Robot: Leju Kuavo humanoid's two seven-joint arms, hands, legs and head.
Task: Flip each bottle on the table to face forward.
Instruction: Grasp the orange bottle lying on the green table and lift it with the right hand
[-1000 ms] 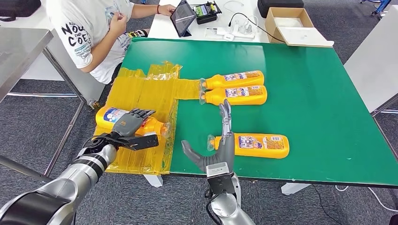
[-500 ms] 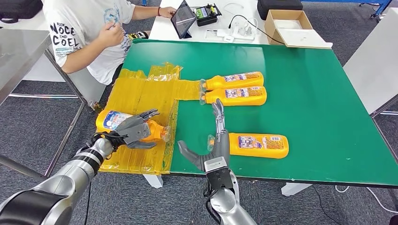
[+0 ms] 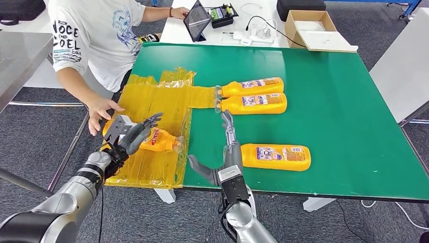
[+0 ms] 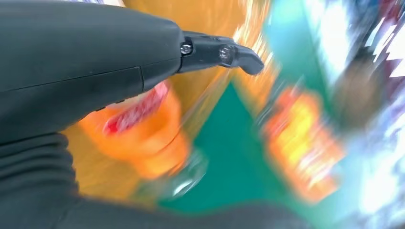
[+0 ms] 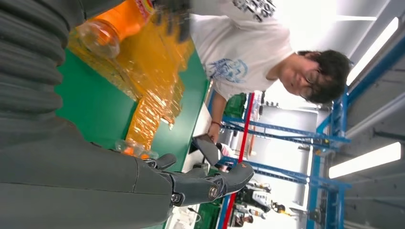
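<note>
Since the earlier frame, left hand (image 3: 129, 135) has rolled the orange plastic bottle with clear cap (image 3: 152, 140) on the yellow film (image 3: 157, 101) — red label up, fingers open above it. Right hand (image 3: 226, 152) flat, fingers spread (hovering near the second orange bottle (image 3: 275, 156)); a person's hand (image 3: 98, 111) nears.

A robotics lab: blue steel racking (image 5: 305, 138), grey carpet (image 3: 45, 131), tablet (image 3: 196, 19).

person's shirt (image 3: 96, 35): "RICK NOCE END COEL" | bottle labels (image 3: 274, 153): unreadable
</note>
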